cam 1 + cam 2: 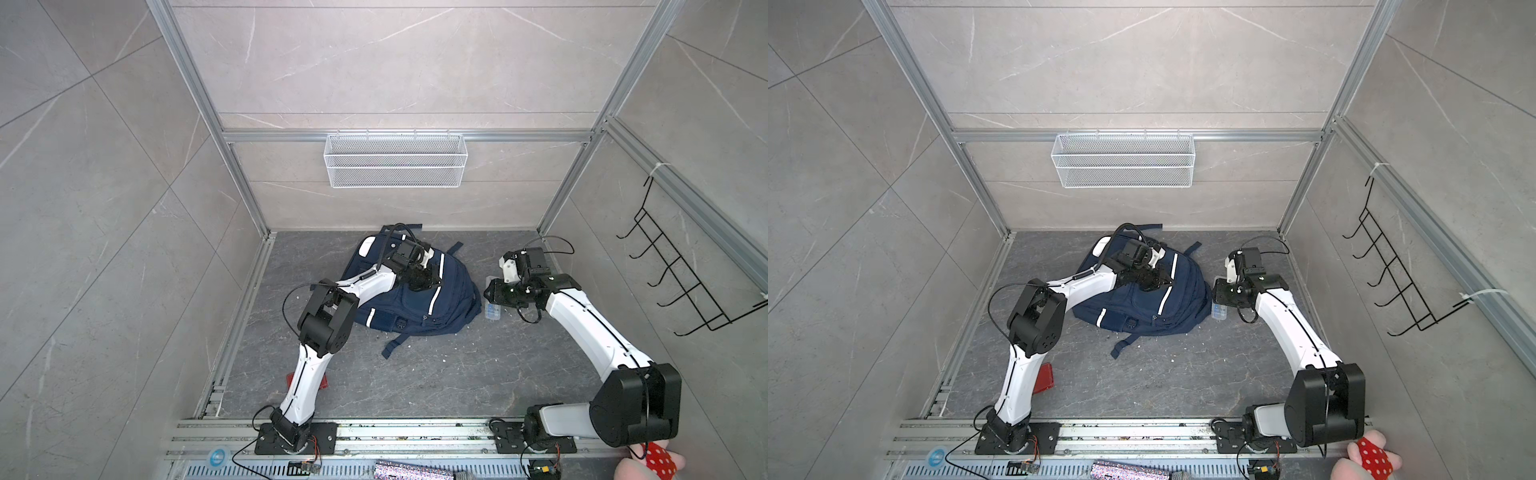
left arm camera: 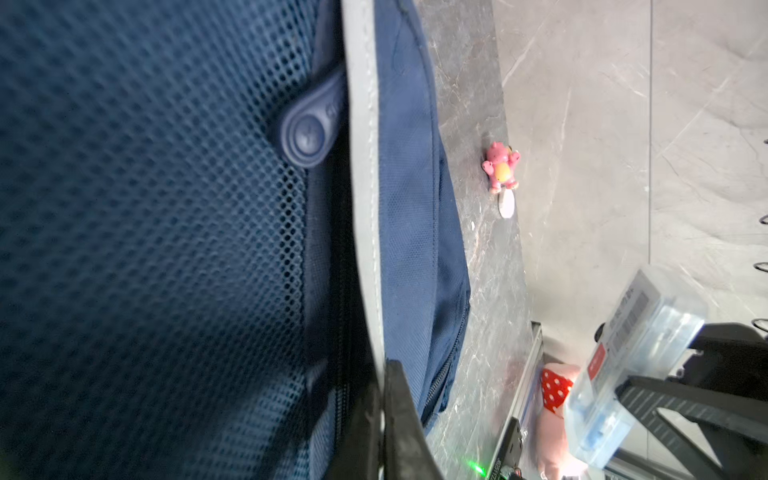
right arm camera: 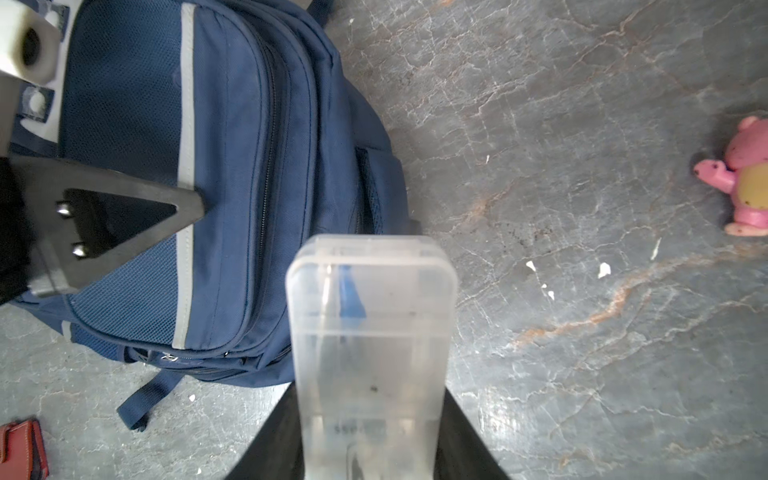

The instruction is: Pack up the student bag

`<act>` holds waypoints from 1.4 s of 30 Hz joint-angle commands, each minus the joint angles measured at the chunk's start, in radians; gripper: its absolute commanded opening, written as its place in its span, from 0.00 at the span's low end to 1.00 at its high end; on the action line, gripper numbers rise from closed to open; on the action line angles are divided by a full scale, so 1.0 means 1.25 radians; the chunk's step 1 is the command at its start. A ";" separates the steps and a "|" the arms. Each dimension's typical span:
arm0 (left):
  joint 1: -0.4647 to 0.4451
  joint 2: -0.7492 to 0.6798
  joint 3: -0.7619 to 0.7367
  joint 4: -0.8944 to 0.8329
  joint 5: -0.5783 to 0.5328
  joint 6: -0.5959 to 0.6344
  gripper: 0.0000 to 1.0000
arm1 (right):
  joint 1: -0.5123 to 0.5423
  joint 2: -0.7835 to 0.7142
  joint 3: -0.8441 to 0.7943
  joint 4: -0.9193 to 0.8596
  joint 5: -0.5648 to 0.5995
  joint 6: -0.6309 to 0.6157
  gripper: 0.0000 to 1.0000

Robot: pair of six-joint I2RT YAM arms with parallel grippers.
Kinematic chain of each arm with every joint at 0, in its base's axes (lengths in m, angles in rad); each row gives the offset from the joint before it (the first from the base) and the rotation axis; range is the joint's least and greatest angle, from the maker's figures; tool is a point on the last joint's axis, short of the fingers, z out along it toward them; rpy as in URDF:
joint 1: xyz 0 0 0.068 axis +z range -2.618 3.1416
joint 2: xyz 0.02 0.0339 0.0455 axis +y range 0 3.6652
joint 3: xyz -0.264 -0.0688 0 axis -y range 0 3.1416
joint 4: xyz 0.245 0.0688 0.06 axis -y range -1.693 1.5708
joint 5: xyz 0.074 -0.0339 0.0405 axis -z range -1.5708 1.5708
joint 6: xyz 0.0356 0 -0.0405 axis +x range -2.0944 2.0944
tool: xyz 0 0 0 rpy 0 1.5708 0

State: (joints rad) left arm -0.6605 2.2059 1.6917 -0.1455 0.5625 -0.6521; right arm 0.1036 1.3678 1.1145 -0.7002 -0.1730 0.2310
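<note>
- Find the student bag [image 1: 411, 307] lying flat on the grey floor [image 1: 457, 374] near the back wall, front panel up.
- Note the left gripper [image 1: 430, 284] with jaws pressed together, pinching a thin fold at the white reflective stripe [image 2: 365, 166].
- Raise that fold slowly and straight; likely to slip if jerked, with so little fabric caught.
- Judge the main zip [image 3: 270, 166] as closed, so probably better to go for a rubber zip pull [image 2: 309, 137] before any packing.
- Keep the clear plastic box [image 3: 370, 332], clamped in the right gripper [image 1: 492, 301], waiting just beside the bag; resting on the floor or held clear of it, cannot tell.
- Look to the wrist views alone for the stripe pinch, the zip pull and a pink toy figure [image 3: 744, 183]; none visible from above.
- Look to both top views alone for the white wire basket [image 1: 395, 160] on the back wall and the bag's whole outline.
</note>
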 commanded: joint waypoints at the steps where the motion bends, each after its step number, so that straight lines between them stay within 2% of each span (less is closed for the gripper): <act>1: 0.000 -0.109 -0.031 0.051 0.072 -0.005 0.00 | 0.004 -0.043 0.003 -0.024 -0.034 -0.016 0.02; 7: 0.032 -0.266 -0.147 0.163 0.124 -0.040 0.00 | 0.019 -0.035 0.016 -0.039 -0.098 -0.013 0.02; 12: 0.051 -0.329 -0.182 0.236 0.147 -0.090 0.00 | 0.036 -0.013 0.011 -0.007 -0.152 0.061 0.02; 19: 0.048 -0.328 -0.201 0.426 0.169 -0.230 0.00 | 0.115 0.057 0.078 0.061 -0.209 0.146 0.02; 26: 0.027 -0.315 -0.185 0.469 0.173 -0.255 0.00 | 0.177 0.124 0.088 0.153 -0.249 0.237 0.02; 31: 0.011 -0.300 -0.174 0.509 0.199 -0.279 0.00 | 0.185 0.182 0.101 0.220 -0.273 0.279 0.03; 37: -0.009 -0.279 -0.189 0.664 0.220 -0.371 0.00 | 0.188 0.225 0.144 0.270 -0.290 0.306 0.05; 42: -0.026 -0.258 -0.182 0.710 0.219 -0.405 0.00 | 0.189 0.244 0.134 0.358 -0.332 0.372 0.09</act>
State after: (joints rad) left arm -0.6289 1.9202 1.4029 0.4362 0.7345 -1.1103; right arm 0.3138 1.6482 1.2610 -0.3695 -0.5045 0.6327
